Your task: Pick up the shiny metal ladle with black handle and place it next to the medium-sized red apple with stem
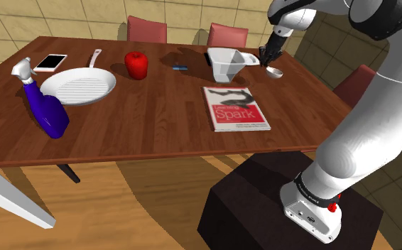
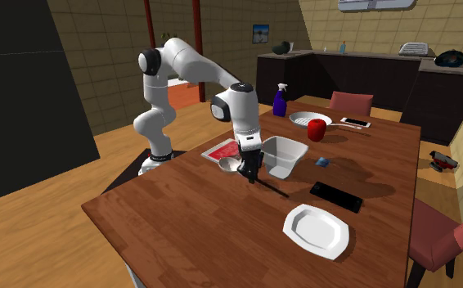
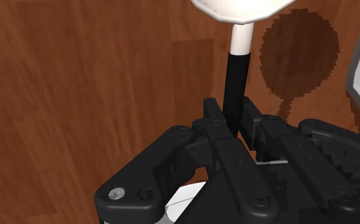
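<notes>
My gripper [image 3: 233, 119] is all black, like the handle of the ladle [image 3: 237, 70] (its bowl and neck are white). The apple [image 1: 136, 64] is red, the spray bottle [image 1: 48, 111] deep blue, the table [image 1: 150, 124] brown woodgrain.

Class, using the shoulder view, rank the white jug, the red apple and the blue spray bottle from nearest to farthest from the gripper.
1. White jug, right beside the gripper.
2. Red apple, farther left.
3. Blue spray bottle, at the view's far left.
</notes>
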